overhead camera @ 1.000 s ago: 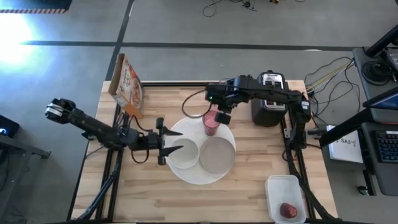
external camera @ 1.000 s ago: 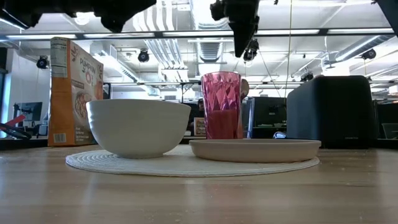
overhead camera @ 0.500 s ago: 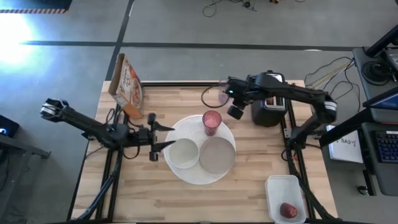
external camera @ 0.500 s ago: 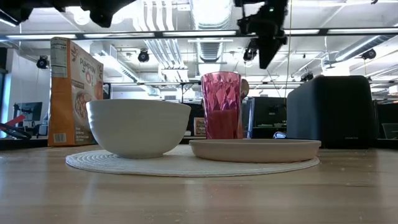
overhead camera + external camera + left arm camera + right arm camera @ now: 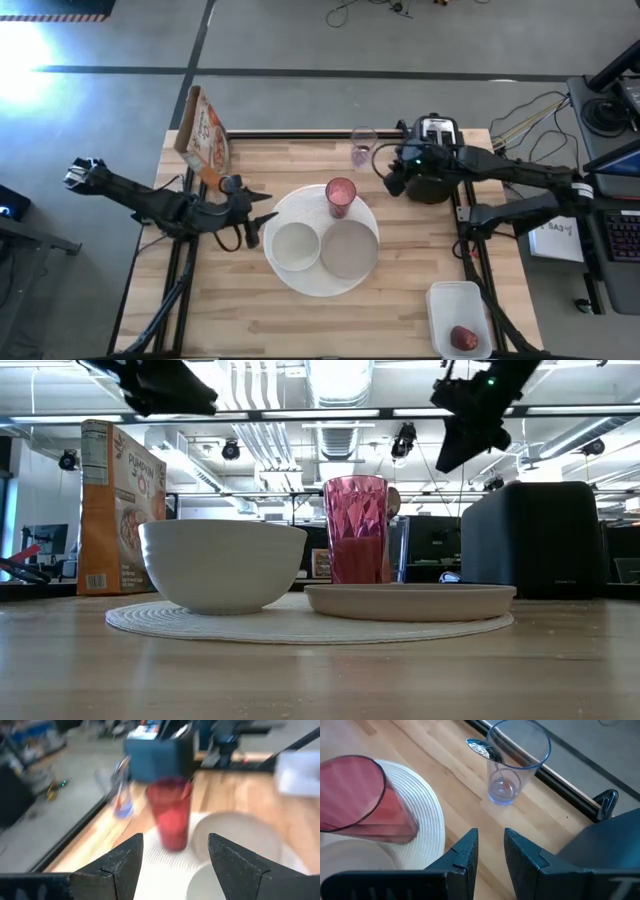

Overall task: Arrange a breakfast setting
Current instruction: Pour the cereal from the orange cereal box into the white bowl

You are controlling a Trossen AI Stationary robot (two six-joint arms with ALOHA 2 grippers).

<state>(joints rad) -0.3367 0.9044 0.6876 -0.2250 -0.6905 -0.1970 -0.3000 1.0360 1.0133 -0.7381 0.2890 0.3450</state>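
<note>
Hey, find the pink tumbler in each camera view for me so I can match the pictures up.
High view: pink tumbler on the round white mat's far edge.
Low view: centre, behind the bowl and grey plate.
Left wrist view: centre, blurred red.
Right wrist view: left edge.
Shared landmark: black toaster, beyond the tumbler toward the right arm.

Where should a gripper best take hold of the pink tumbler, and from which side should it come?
Probably at the upper wall of the pink tumbler, coming down from above or from the table's far edge. It stands upright on the large round white mat, with the small white bowl and small grey plate close on its near side; the far side looks freer.
</note>
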